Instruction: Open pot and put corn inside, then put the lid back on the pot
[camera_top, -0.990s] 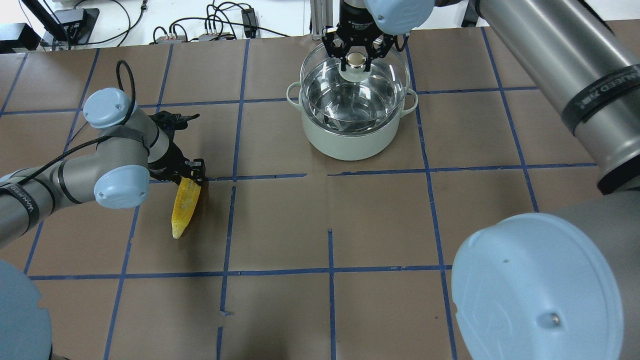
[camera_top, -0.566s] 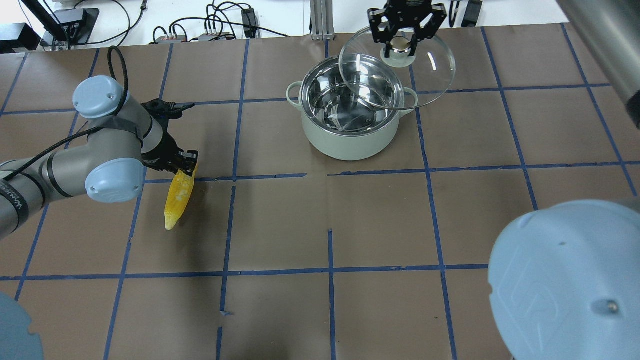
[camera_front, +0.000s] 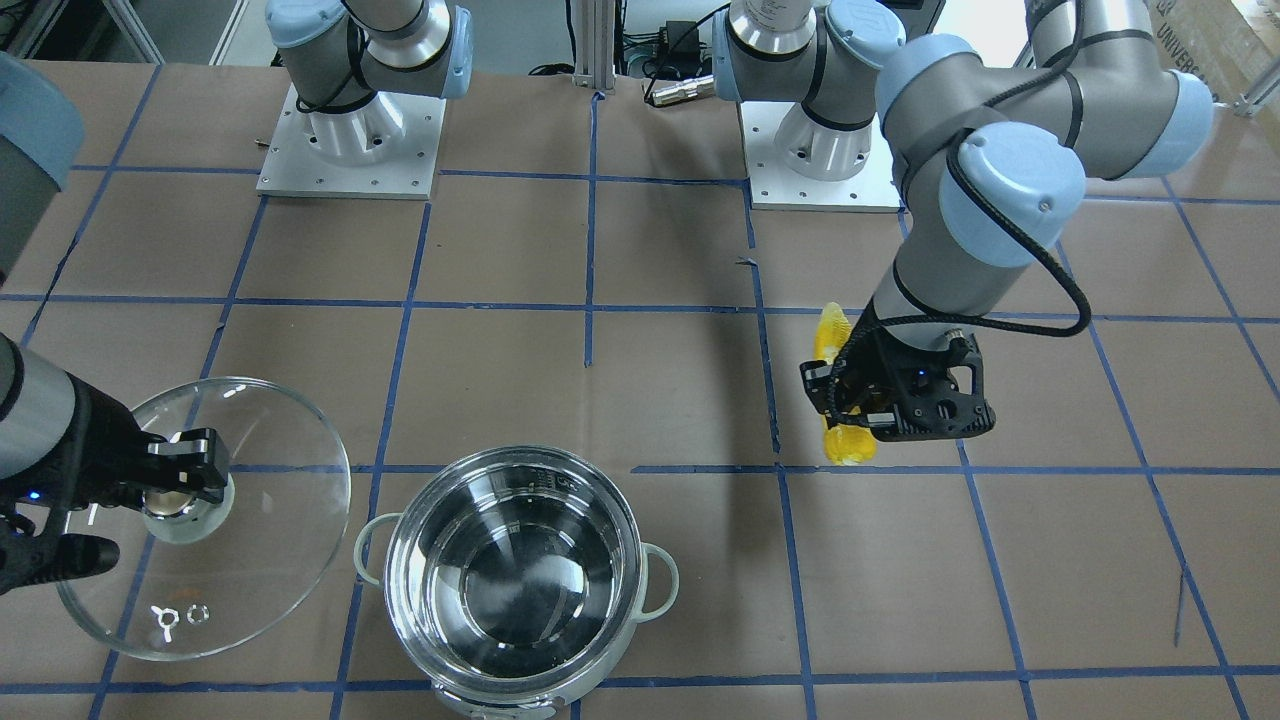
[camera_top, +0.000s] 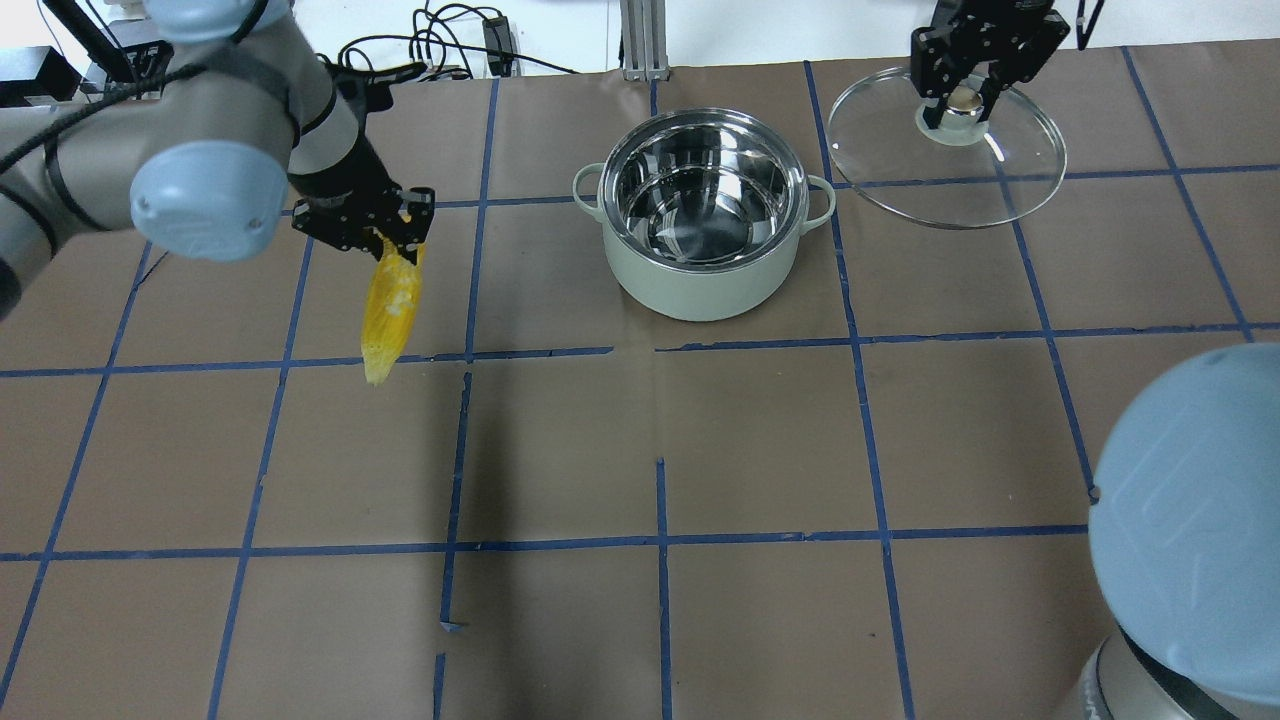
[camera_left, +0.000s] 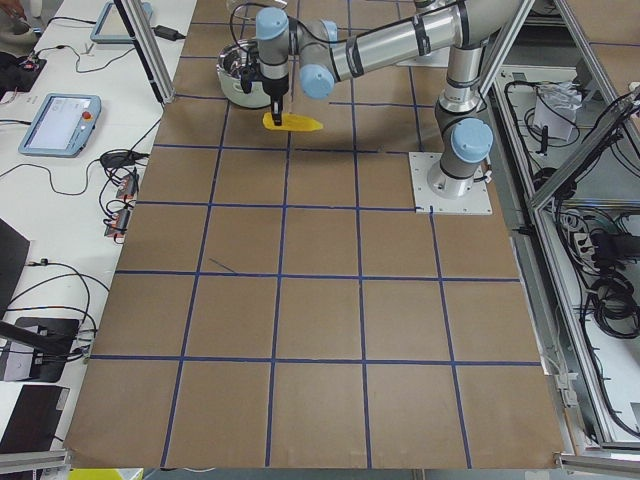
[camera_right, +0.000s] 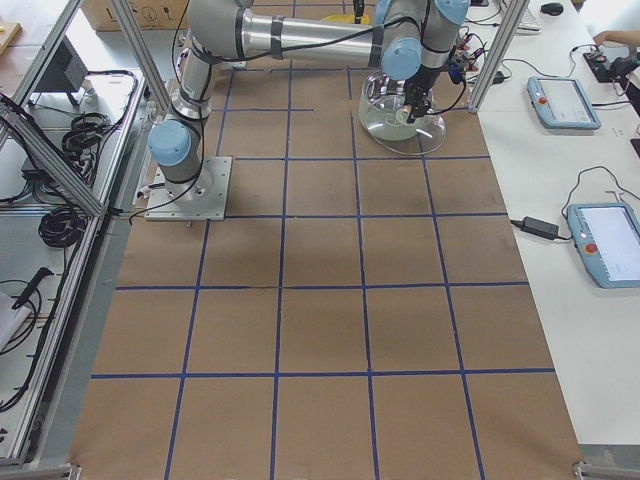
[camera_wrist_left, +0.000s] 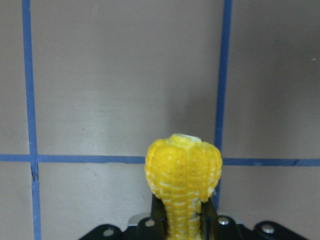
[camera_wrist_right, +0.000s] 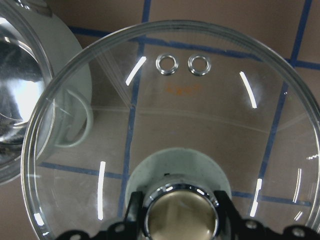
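left tool clamped on corn at one end, aloft, well apart from open pot | right tool gripping lid knob, beside pot | risk: end-held corn may pivot, slip, or clip rim

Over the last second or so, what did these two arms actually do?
The right gripper swung the lid from over the pot away to the robot's right, clear of it. The left gripper raised the corn off the table and carried it farther forward. The pot stayed put, open; only the right gripper kept its hold throughout, the left having just closed on the corn.
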